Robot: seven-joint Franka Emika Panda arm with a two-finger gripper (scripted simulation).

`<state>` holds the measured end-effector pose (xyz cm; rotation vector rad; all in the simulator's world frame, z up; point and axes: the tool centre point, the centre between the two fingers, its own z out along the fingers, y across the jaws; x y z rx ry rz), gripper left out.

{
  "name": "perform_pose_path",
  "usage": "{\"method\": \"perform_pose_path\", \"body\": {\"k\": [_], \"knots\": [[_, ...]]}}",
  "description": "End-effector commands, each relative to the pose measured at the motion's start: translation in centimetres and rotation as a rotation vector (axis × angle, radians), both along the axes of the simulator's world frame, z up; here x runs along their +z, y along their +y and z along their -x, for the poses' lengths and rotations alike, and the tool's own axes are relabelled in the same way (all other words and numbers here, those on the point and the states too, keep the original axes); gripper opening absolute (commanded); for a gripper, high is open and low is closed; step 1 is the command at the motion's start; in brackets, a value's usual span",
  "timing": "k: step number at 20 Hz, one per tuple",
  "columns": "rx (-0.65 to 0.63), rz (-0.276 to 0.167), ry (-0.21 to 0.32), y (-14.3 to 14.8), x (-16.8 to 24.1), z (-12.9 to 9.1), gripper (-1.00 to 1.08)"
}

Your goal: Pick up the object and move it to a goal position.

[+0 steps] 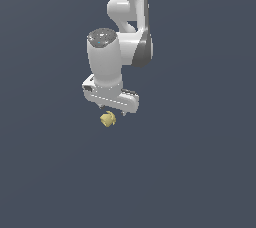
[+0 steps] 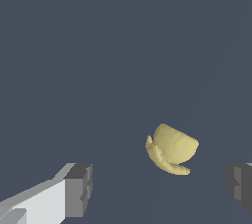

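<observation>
light: even, flat, moderately dim, source perhaps overhead | shadows: none cast on the ground; soft shading down the arm (image 1: 131, 32) | glare: none | focus: sharp in both views, edges slightly jagged | distortion: none | object (image 2: 172, 155): smoothly shaded, low detail

The object (image 1: 107, 119) (image 2: 172, 149), a small pale-yellow lumpy item with a rounded dome and a curved tan-shaded rim, lies on the dark tabletop (image 1: 190, 172), free of contact.

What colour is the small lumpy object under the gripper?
Pale yellow object, with slightly darker tan shading along its curved edge; clearest in the wrist view.
</observation>
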<state>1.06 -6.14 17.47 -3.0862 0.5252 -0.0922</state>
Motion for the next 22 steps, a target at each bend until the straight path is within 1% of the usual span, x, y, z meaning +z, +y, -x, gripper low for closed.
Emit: {"method": "perform_pose_path", "body": {"k": [1, 7, 12, 17, 22], "knots": [[-0.081, -0.006, 0.011, -0.5, -1.6, 0.6, 1.00], [-0.264, -0.014, 0.035, -1.6, -5.0, 2.0, 1.00], [-0.371, -0.015, 0.048, -2.3, -6.9, 2.9, 1.00], [-0.436, -0.014, 0.056, -2.7, -8.1, 3.5, 1.00], [-0.458, -0.014, 0.059, -2.9, -8.4, 3.7, 1.00]]}}
